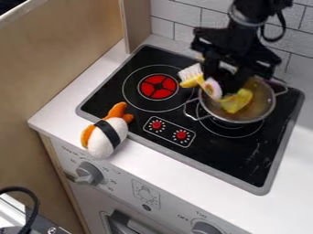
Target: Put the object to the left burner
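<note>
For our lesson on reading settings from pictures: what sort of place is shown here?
Probably a toy kitchen: a cooktop with printed-looking red knobs, a metal pot on it, and a plush sushi-like toy at the counter's front edge.

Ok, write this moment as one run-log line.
gripper above pot | pot on right burner | yellow-and-white item at gripper, grip unclear | plush on counter

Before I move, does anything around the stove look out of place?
The plush sushi toy looks out of place: it lies across the edge of the cooktop, orange end over the black surface, white end near the front edge of the counter.
</note>
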You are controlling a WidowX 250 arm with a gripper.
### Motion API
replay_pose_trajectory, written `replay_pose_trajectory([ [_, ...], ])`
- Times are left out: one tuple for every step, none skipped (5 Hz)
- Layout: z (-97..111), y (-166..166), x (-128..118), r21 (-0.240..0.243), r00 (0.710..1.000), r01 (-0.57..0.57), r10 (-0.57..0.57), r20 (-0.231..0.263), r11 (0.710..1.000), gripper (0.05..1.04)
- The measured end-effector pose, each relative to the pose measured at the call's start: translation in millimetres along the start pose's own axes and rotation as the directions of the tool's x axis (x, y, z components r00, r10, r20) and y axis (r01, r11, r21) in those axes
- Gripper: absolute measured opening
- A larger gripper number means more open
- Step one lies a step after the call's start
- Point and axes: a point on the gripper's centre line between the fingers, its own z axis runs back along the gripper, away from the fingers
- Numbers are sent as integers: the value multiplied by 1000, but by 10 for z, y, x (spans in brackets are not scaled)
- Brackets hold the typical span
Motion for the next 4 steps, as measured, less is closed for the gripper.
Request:
replay_pose_trajectory([
  [41,159,18,23,998,37,-36,-43,999,479],
  [88,318,72,34,996,68,-66,-65,997,479],
  [89,406,63,37,993,82,-79,-87,996,479],
  [162,434,49,36,994,79,-76,-84,996,479],
])
